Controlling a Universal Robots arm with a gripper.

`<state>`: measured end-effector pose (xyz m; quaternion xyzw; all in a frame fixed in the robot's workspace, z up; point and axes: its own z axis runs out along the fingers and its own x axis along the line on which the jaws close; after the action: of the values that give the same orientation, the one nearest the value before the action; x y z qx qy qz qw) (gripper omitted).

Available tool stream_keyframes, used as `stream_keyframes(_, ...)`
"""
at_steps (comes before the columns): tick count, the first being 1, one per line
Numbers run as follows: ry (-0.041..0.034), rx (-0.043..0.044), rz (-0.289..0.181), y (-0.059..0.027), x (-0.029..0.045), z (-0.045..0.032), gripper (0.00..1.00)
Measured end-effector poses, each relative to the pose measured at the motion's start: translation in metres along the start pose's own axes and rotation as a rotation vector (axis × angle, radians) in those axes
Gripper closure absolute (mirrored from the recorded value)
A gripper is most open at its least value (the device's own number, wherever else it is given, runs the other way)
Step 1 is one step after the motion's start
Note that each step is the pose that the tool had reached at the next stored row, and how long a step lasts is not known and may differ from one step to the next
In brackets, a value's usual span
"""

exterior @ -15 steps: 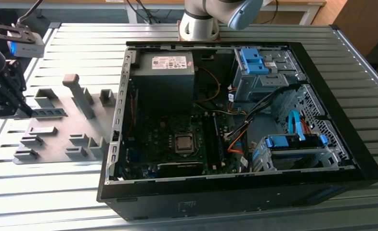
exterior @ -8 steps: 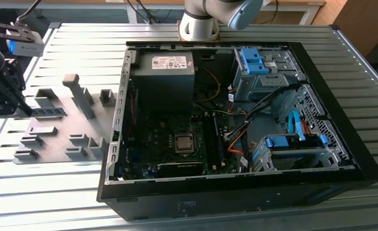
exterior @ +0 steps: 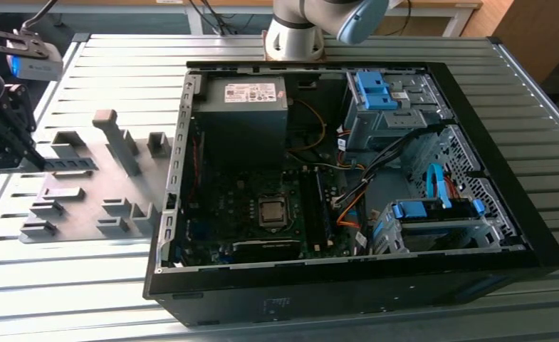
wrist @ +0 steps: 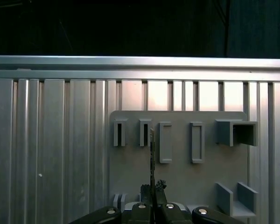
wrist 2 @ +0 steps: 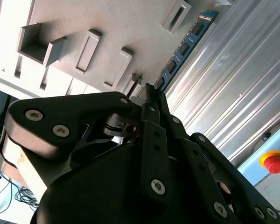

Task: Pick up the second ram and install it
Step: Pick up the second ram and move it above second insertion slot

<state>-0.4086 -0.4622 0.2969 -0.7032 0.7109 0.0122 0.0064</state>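
We see the second ram (wrist 2: 184,46) as a thin blue strip with dark chips. The gripper (wrist 2: 151,95) pinches it at one end, fingers pressed together on the board, and the rest juts out free. In the first wrist view it shows edge-on as a thin line above the grey holder plate (wrist: 177,182), between two of the plate's upright slots. We cannot tell whether its lower edge is clear of the plate.

We judge this to be the pick-up stage. With the hold so near one end, the long free part could swing or twist, so we would keep the strip straight and rise squarely out of the holder. We would also go slowly, so that no corner catches a slot wall.

The holder lies on a ribbed aluminium table (exterior: 89,285) at the exterior view's left. Close beside the holder, on its right, the open computer case (exterior: 535,242) lies on its side with the motherboard (exterior: 231,206) exposed among cables and blue drive brackets. The arm's base (exterior: 293,35) stands behind the case, and a red button (wrist 2: 274,163) sits on a pale box in the second wrist view
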Motion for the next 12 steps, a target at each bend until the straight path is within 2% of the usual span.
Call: stream_keyframes(12, 0.0, 0.0, 0.0, 0.0001, -0.0002, -0.0067, 0.86)
